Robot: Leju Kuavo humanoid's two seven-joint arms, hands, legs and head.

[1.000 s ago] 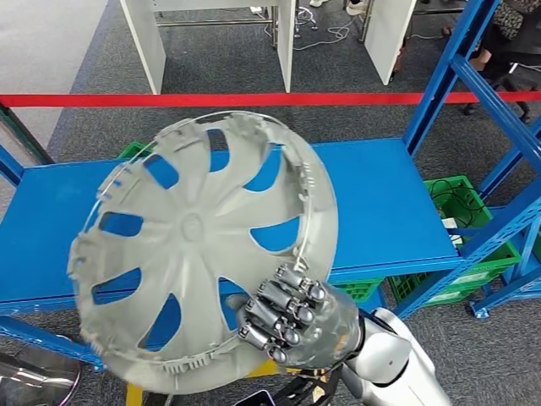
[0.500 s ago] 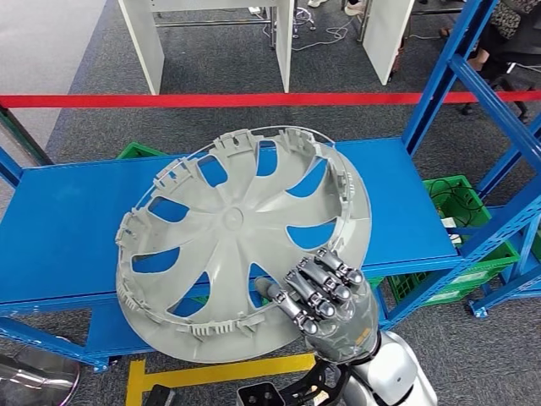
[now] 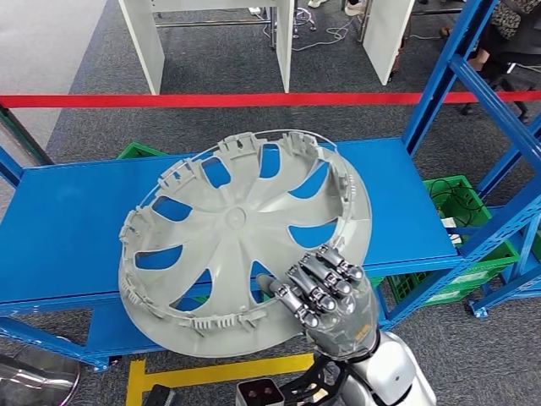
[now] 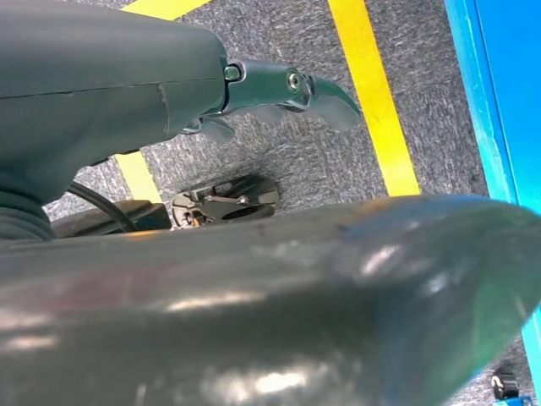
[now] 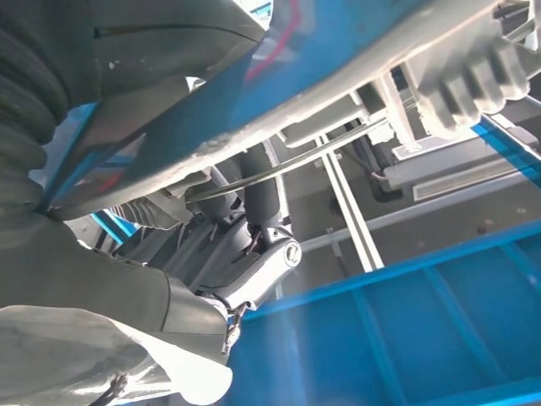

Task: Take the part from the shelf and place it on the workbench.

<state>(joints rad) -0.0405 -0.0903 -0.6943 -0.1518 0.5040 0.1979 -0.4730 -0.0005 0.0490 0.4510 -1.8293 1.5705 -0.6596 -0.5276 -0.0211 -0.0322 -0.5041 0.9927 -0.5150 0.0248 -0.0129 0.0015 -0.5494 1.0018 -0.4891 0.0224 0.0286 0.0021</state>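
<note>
So the right hand has its fingers curled over the near-right rim of the part, a big grey wheel cover, which sits tilted over the blue surface with its far edge higher. The cover spreads away to the left of that grip, so I'd guess carrying it to the workbench is what counts next. The left hand hangs over the floor holding nothing, fingers loosely extended.

Grey carpet floor crossed by red tape (white table legs beyond).
</note>
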